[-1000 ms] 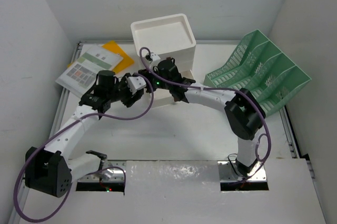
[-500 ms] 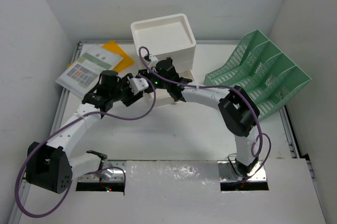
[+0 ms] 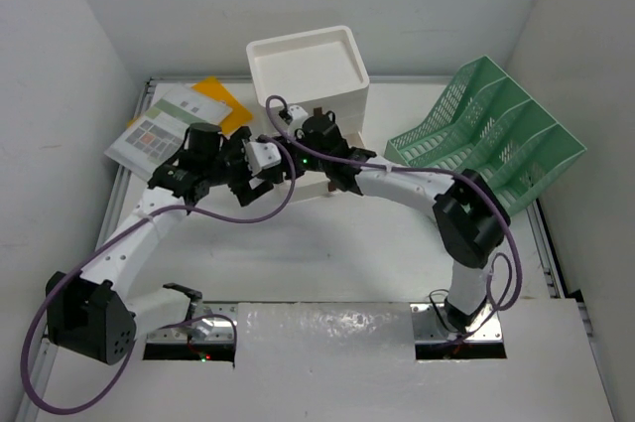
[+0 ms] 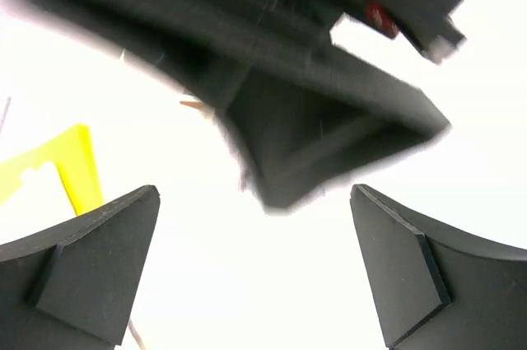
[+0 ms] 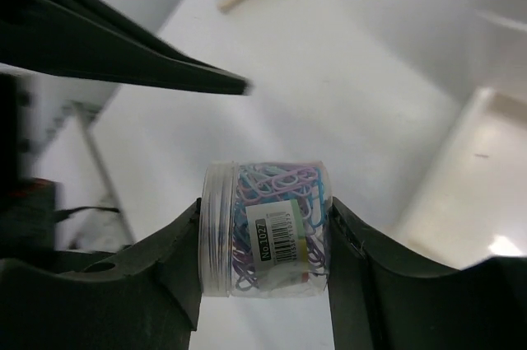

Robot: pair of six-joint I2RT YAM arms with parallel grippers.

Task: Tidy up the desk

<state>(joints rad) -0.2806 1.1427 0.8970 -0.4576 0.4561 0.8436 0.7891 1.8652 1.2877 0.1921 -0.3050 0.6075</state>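
Jar (image 5: pixel 265 226) of coloured clips is seen at centre of the right wrist view, clamped by its lid and base by the right gripper (image 5: pixel 265 245) and held above the desk (image 5: pixel 346 62). A dark finger (image 5: pixel 123 41), likely the other arm's, is noted close by at upper left. A knock there could twist the jar loose.

Left wrist view: the left gripper (image 4: pixel 254 239) is spread wide, with nothing held. A blurred dark mass (image 4: pixel 313 128), probably the right wrist, fills the upper frame just ahead. Collision is judged the main hazard.

Top view: both arms are crowded at centre, in front of the drawer unit (image 3: pixel 308 65). The desk spans most of the frame. A dropped jar could roll away.
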